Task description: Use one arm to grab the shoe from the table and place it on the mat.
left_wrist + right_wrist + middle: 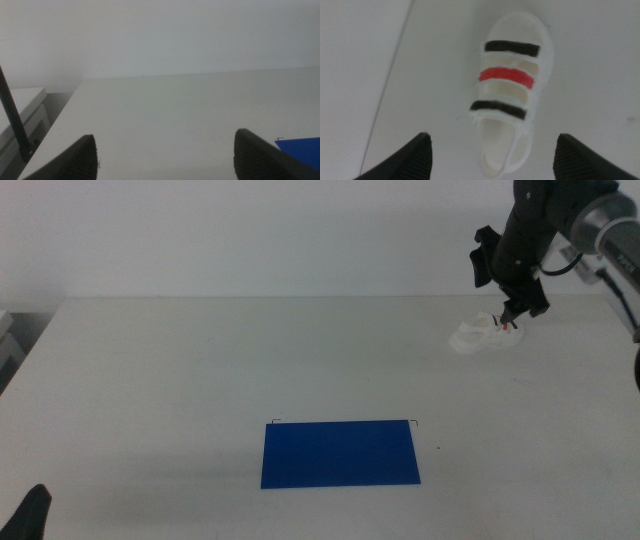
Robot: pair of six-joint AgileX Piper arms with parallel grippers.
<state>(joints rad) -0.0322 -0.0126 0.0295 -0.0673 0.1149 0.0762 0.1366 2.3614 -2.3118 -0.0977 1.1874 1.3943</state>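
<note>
Meanwhile, right gripper (512,318) hovers spread above shoe (480,335).

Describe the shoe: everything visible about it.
The shoe is a small white sandal with a chunky sole, open toe and heel strap. Three straps cross its top: black, red, black. It looks like moulded plastic or foam. It lies sole down on the table near the far right edge, well away from the mat. The right gripper hangs open directly above it, jaws either side of the heel end; contact cannot be confirmed.
</note>
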